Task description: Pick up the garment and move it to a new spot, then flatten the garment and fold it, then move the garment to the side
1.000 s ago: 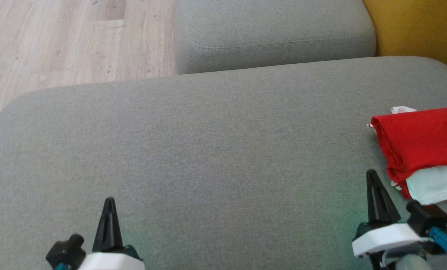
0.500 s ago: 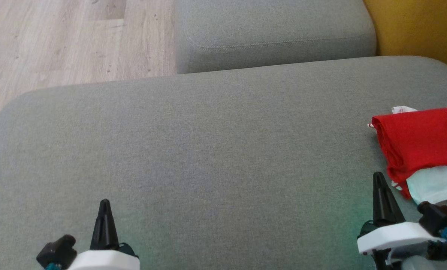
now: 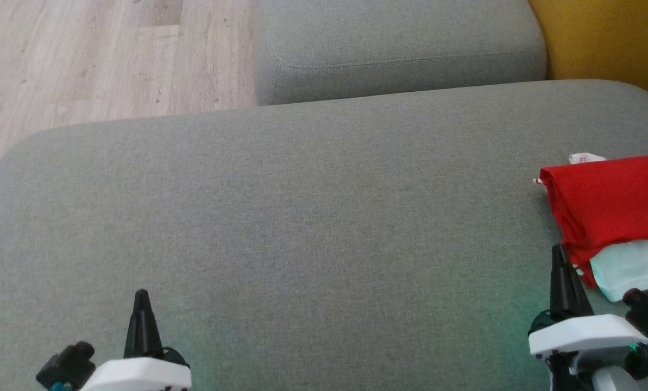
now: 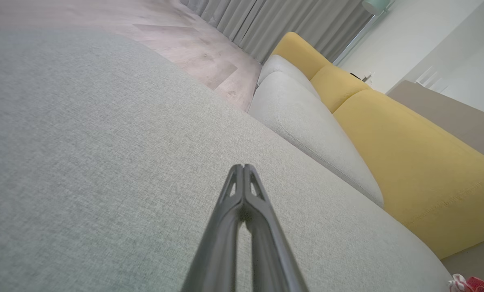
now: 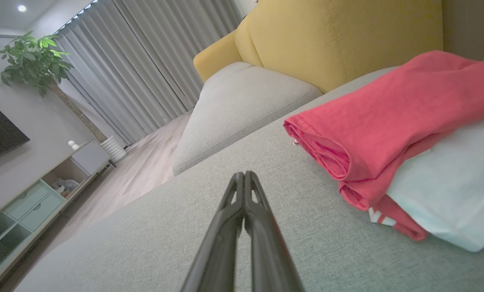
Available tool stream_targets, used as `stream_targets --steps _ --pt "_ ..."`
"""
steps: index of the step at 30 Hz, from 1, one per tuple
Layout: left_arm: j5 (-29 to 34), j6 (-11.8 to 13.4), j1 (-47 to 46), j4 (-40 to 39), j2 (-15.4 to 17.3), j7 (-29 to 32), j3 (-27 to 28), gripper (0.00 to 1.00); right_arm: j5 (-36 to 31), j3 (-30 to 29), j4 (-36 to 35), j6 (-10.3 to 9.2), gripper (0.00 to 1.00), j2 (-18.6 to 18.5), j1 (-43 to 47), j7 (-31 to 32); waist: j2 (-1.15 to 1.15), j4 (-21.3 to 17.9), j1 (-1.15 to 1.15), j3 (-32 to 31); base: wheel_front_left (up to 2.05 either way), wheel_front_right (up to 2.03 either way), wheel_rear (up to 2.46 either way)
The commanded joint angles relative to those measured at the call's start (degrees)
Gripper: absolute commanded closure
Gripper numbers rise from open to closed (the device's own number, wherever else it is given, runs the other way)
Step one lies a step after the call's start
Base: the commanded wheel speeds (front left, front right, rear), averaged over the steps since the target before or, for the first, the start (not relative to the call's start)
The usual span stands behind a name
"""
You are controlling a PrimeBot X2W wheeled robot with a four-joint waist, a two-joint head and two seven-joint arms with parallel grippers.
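On sofa, far right edge: garment lies folded, red over white | left gripper and right gripper both pinched closed, empty, right one just beside garment | we judge set-aside step done | next: we need only steer arms clear of it

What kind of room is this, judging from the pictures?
Most likely a home living room: a grey and yellow sofa, long curtains, a potted plant and a low cabinet by the wall.

Grey sofa, yellow backrest, wooden floor
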Motion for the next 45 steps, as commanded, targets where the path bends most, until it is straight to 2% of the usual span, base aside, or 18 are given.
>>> stream_targets --steps 1,45 --pt "-1.25 -0.23 -3.15 -2.21 0.06 0.33 1.17 1.0 1.7 -0.01 -2.05 -0.01 1.0 -0.12 -2.83 0.45 0.0 0.0 0.0 0.02 0.0 0.0 0.0" --pt "-25.5 -1.29 -5.35 -3.92 0.14 7.94 5.54 1.0 31.6 -2.11 -2.77 -0.03 1.0 -0.27 -4.72 7.91 0.0 0.2 0.0 0.69 0.0 0.0 0.0"
